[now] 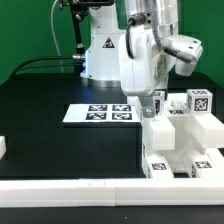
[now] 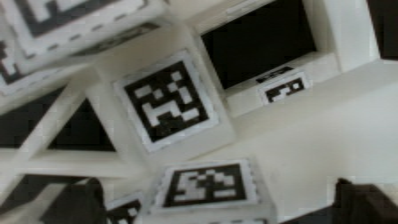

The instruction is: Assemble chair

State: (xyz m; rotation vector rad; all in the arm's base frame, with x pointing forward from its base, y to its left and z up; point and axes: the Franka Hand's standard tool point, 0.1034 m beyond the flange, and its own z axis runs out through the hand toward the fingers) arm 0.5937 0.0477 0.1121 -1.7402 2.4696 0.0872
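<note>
Exterior view – hand open, gripping nothing, above blocky white tagged chair, matte black table

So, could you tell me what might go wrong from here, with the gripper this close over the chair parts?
The gripper hangs right at the white chair parts, so a careless sideways move could knock them out of place.

The stacked pieces look loosely set; the top tagged cube could shift if bumped.

The marker board lies close by, so a dropped part could cover its tags.
</note>
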